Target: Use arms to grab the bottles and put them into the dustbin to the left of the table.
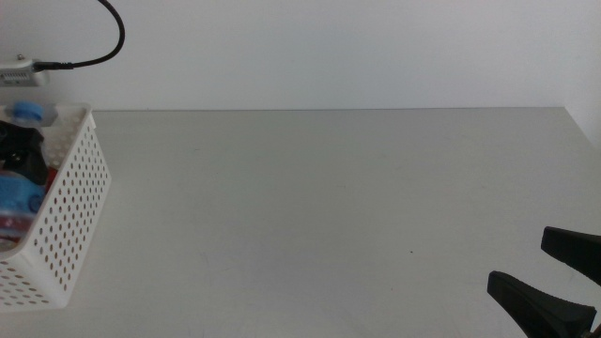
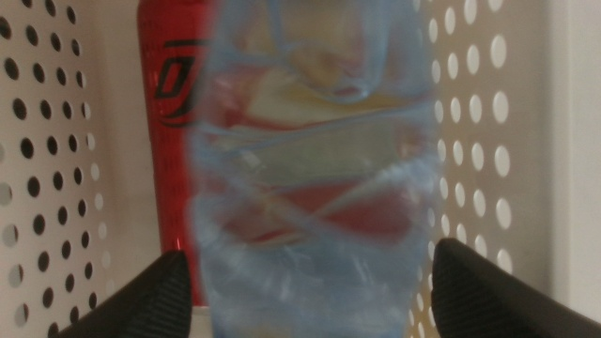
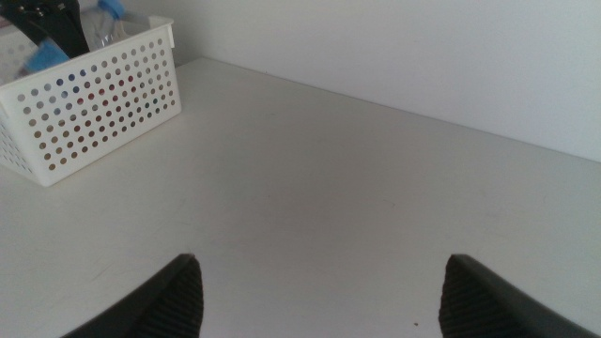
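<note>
The white perforated dustbin (image 1: 70,225) stands at the table's (image 1: 329,188) left edge. My left gripper (image 1: 23,150) reaches down inside it. The left wrist view shows its jaws spread wide on both sides of a clear water bottle (image 2: 315,188), whose blue cap (image 1: 28,112) pokes above the rim. A slim red can (image 2: 174,84) lies beneath the bottle against the basket's holed wall (image 2: 470,113). My right gripper (image 1: 517,258) waits open and empty well above the table's near right corner, far from the dustbin (image 3: 103,103).
A black cable (image 1: 94,56) loops above the dustbin, ending at a white piece of my left arm. The table's far edge meets a plain white wall.
</note>
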{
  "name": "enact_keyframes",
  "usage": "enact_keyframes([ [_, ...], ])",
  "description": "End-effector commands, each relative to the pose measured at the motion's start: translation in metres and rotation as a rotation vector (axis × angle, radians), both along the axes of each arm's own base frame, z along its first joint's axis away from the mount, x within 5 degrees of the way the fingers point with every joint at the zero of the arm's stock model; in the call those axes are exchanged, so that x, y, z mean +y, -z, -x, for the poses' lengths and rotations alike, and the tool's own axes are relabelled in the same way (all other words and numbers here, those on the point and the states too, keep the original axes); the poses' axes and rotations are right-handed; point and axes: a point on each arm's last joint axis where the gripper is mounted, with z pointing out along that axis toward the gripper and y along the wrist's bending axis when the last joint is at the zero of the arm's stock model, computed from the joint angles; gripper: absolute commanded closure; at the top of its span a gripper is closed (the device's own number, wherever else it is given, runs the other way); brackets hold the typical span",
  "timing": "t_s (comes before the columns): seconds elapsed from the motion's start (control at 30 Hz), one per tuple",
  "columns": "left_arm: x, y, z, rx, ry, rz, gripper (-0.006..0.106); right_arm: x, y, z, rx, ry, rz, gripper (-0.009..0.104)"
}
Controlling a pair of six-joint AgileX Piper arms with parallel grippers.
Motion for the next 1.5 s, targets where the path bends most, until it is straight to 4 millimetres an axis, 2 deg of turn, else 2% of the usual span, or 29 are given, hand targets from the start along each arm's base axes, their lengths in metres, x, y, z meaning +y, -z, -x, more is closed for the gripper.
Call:
enact_keyframes([
  [0.0, -0.002, -0.031, 0.001, -0.122, -0.019, -0.012, 0.012, 0.001, -0.014, -0.001, -0.086, -0.002, -0.043, 0.031],
  [0.2, -0.003, -0.033, 0.003, -0.115, -0.032, -0.003, 0.009, 0.001, -0.014, -0.001, -0.086, -0.002, -0.043, 0.031],
  [0.37, -0.006, -0.047, 0.010, -0.152, -0.026, 0.002, 0.010, 0.001, -0.014, -0.001, -0.086, -0.002, -0.043, 0.031],
  [0.67, -0.019, -0.099, 0.048, -0.283, -0.017, -0.020, 0.010, 0.001, -0.014, -0.001, -0.086, -0.002, -0.043, 0.031],
  [0.87, -0.050, -0.137, 0.094, -0.456, -0.029, -0.080, 0.010, 0.001, -0.014, -0.001, -0.086, -0.002, -0.043, 0.031],
  [0.97, -0.072, -0.150, 0.126, -0.606, -0.086, -0.030, 0.010, 0.001, -0.014, -0.001, -0.086, -0.002, -0.043, 0.031],
  [1.07, -0.089, -0.156, 0.167, -0.735, -0.110, 0.063, 0.010, 0.001, -0.014, -0.001, -0.086, -0.002, -0.043, 0.031],
  [1.13, -0.098, -0.152, 0.194, -0.786, -0.096, 0.126, 0.010, 0.001, -0.014, -0.001, -0.086, -0.002, -0.043, 0.031],
  [1.23, -0.104, -0.143, 0.223, -0.842, -0.075, 0.193, 0.010, 0.001, -0.014, -0.001, -0.086, -0.002, -0.043, 0.031],
  [1.37, -0.104, -0.137, 0.249, -0.964, -0.013, 0.181, 0.010, 0.001, -0.014, -0.001, -0.086, -0.002, -0.043, 0.031],
  [1.47, -0.103, -0.131, 0.260, -1.057, 0.058, 0.112, 0.010, 0.001, -0.014, -0.001, -0.086, -0.002, -0.043, 0.031],
])
